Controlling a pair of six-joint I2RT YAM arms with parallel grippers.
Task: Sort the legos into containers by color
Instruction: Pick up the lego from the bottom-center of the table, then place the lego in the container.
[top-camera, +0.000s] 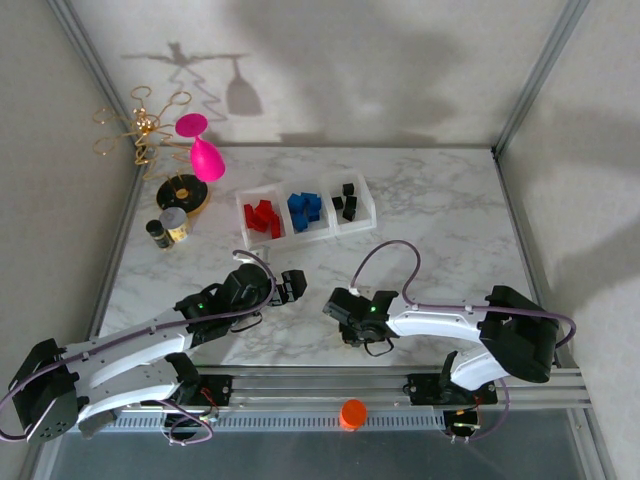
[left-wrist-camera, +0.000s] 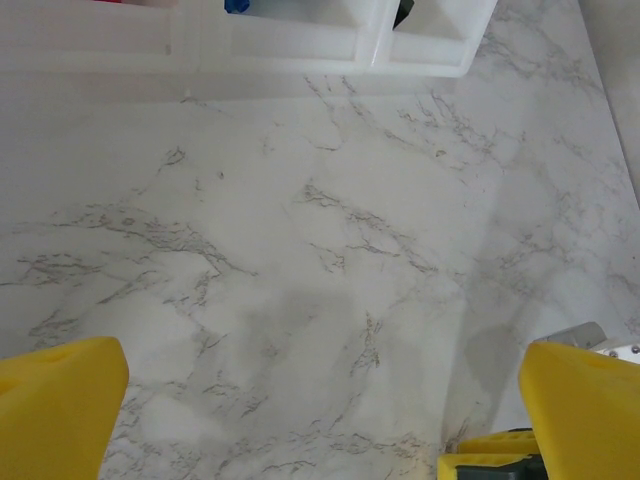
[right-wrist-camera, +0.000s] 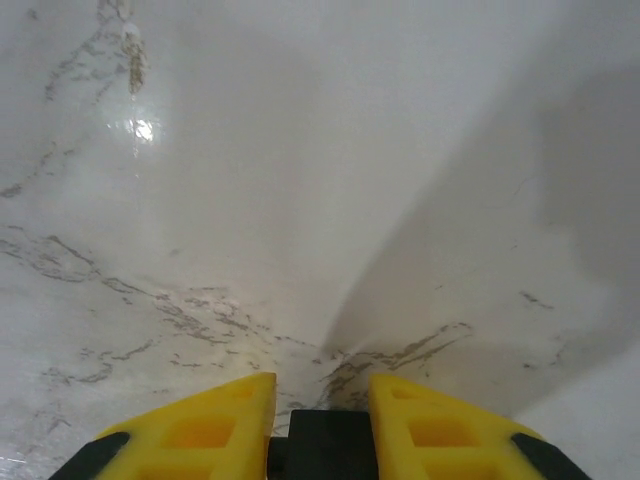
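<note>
Legos (top-camera: 303, 210) are sitting color-sorted in the containers (top-camera: 368, 205); left jaws gaping empty, right jaws I cannot tell; sorting one more black lego is looking necessary.

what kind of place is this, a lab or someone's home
Likely a robot lab cell: a left arm and right arm bolted to a rail, a marble-look table, metal frame posts at the corners.

Bright diffuse light; soft shadows across table (top-camera: 440, 210) and back wall (top-camera: 350, 70); small glare spot, right wrist view.
</note>
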